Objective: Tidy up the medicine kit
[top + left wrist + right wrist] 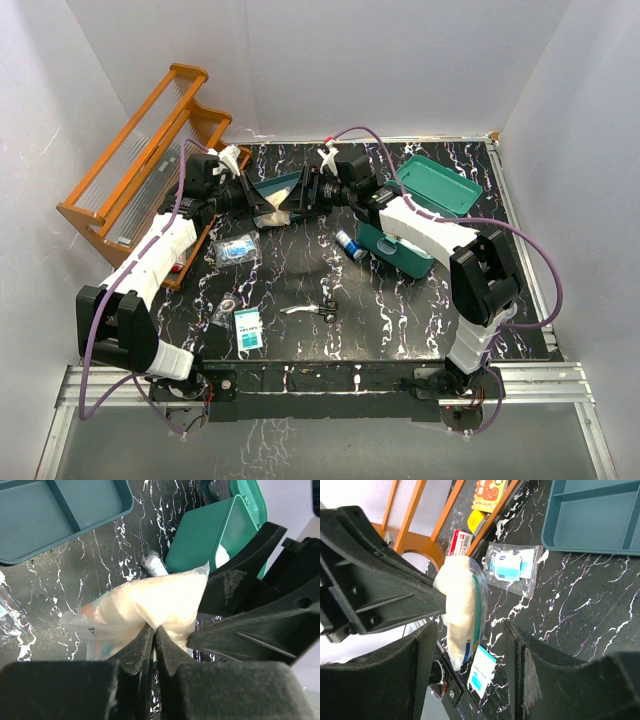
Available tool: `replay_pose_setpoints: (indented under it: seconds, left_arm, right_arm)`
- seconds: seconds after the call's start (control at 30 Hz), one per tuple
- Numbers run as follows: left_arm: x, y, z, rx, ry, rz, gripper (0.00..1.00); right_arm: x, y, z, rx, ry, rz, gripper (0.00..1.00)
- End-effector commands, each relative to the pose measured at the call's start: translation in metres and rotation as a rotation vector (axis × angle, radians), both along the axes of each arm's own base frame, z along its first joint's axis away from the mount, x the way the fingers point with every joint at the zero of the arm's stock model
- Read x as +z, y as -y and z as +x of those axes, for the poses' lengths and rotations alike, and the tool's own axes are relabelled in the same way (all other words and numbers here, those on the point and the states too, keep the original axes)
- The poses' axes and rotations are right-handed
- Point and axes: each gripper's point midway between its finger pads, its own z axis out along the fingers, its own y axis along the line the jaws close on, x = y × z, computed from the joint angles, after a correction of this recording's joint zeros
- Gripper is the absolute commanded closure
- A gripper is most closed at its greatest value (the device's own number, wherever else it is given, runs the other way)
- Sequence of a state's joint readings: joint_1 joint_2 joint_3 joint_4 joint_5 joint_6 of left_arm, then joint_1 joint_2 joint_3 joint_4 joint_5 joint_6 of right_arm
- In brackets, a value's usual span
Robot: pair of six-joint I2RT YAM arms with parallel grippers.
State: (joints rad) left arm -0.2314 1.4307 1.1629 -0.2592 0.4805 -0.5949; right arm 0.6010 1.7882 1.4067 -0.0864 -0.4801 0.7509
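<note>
My left gripper [268,203] [153,628] is shut on the edge of a clear bag with cream-white contents [281,212] [145,602] and holds it above the table at the back middle. My right gripper [295,197] [470,650] is open, its fingers [530,670] standing on either side of the same bag [462,607] without closing on it. The teal medicine kit [408,250] [210,535] stands at the right with its lid [440,185] open. A teal divided tray [270,185] [50,515] [595,515] lies behind the grippers.
A blue-and-white roll [350,245] [156,565] lies beside the kit. A clear pouch of blue packets [235,250] [512,567], a sachet [248,328] [482,670] and a small metal tool [312,310] lie on the table. The orange rack [140,160] [445,515] stands at the left.
</note>
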Motion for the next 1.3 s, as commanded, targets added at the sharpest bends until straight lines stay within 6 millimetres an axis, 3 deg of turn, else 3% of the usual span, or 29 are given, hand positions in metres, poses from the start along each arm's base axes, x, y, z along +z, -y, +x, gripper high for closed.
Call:
replay_pose_setpoints:
  seconds: [0.0, 0.2, 0.27, 0.37, 0.43, 0.57, 0.77, 0.93, 1.13, 1.27]
  left_arm:
    - [0.010, 0.007, -0.005, -0.036, 0.018, -0.040, 0.96]
    - [0.010, 0.006, -0.007, -0.035, 0.023, -0.038, 0.96]
    - [0.009, 0.005, -0.008, -0.034, 0.024, -0.032, 0.95]
    - [0.009, -0.002, -0.008, -0.001, 0.027, -0.004, 0.82]
    - [0.005, -0.008, -0.008, 0.032, 0.020, 0.025, 0.69]
    - [-0.015, -0.026, -0.010, 0.102, -0.029, 0.120, 0.54]
    - [-0.029, -0.040, -0.014, 0.118, -0.045, 0.211, 0.47]
    - [-0.028, -0.044, -0.007, 0.122, -0.042, 0.250, 0.44]
    - [-0.021, -0.041, -0.002, 0.107, -0.005, 0.236, 0.42]
    - [-0.022, -0.035, 0.001, 0.087, -0.002, 0.212, 0.41]
  right_arm:
    - [0.024, -0.010, 0.017, -0.064, 0.042, 0.038, 0.51]
    - [0.022, -0.025, 0.016, -0.044, 0.006, 0.074, 0.60]
    - [0.025, -0.026, 0.015, -0.045, -0.001, 0.100, 0.69]
    - [0.029, -0.023, 0.016, -0.066, 0.006, 0.110, 0.86]
    - [0.033, -0.019, 0.015, -0.075, 0.025, 0.109, 0.93]
    - [0.047, -0.003, 0.014, -0.070, 0.058, 0.139, 0.93]
    - [0.074, 0.031, 0.008, -0.052, 0.080, 0.193, 0.93]
    - [0.079, 0.090, 0.021, -0.229, 0.068, 0.144, 0.93]
    - [0.063, 0.209, 0.022, -0.634, 0.067, -0.015, 0.93]
    - [0.056, 0.270, 0.001, -0.848, 0.058, -0.114, 0.92]
